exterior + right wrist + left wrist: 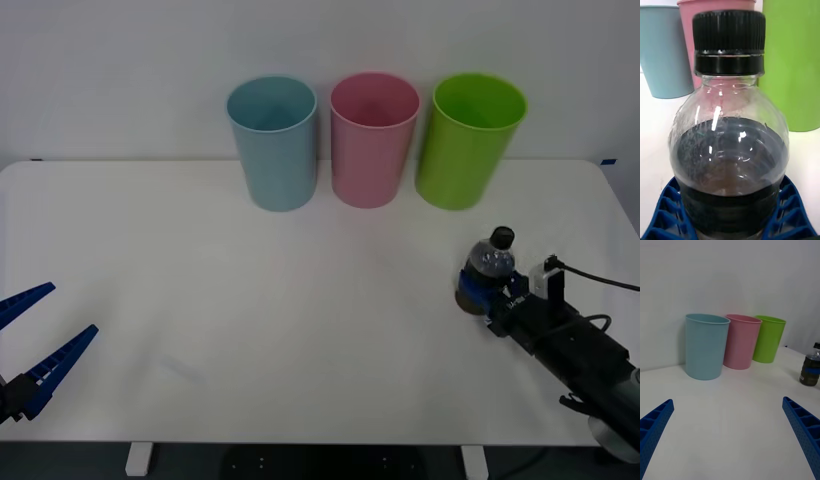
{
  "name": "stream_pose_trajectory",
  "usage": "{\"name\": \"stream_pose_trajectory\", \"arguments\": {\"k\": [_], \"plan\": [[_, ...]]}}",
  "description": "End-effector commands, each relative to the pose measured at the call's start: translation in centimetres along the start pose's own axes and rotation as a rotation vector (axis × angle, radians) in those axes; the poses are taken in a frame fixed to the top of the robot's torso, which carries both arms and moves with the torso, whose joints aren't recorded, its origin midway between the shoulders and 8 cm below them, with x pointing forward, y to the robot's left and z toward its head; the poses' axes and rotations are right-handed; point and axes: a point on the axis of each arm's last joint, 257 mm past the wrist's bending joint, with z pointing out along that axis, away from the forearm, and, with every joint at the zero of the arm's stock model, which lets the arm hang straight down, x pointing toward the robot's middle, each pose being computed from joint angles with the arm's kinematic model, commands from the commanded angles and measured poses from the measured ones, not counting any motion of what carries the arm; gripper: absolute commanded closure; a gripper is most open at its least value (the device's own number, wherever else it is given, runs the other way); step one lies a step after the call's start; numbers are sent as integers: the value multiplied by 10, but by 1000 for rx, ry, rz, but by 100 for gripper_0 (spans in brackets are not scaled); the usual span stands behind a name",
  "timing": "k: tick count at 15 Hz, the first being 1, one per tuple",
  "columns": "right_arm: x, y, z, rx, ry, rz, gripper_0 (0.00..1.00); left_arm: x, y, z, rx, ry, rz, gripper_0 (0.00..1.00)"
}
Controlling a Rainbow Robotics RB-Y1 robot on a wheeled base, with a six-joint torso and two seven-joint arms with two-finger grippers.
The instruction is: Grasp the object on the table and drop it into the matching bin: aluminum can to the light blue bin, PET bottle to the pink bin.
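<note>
**Bottle held at the counter's right edge, three bins lined up behind**

The PET bottle [489, 270] stands upright on the right side of the white counter [300, 330], near its right edge and well in front of the lime green bin [468, 140]. The right gripper [482, 292], reaching in from the counter's near right corner, has its blue ribbed jaws clamped on the bottle's lower body; in the right wrist view a ribbed finger [666, 213] hugs each side of the base. The counter is a wide, flat white top with rounded corners, set against a plain pale wall. Along its far edge three tall, tapering cup-shaped bins stand in a row, just beside one another: the light blue bin [272, 140] on the left, the pink bin [373, 135] in the middle and the lime green one on the right. The bottle is small and clear, far shorter than the bins, with rounded shoulders and a black ridged screw cap [729, 41]. Dark brown liquid fills its lower part, leaving the shoulders clear. The left gripper [35, 340] hovers over the counter's near left corner, well apart from the bottle, its blue jaws spread wide with nothing between them.
</note>
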Motion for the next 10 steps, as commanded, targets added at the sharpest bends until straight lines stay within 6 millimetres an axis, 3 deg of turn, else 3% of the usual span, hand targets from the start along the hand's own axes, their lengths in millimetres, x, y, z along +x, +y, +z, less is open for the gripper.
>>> {"name": "stream_pose_trajectory", "arguments": {"k": [1, 10], "plan": [[-5, 1, 1, -4, -11, 1, 100, 0, 0, 0, 0, 0, 0, 0], [-53, 13, -11, -29, -78, 84, 100, 0, 0, 0, 0, 0, 0, 0]]}}
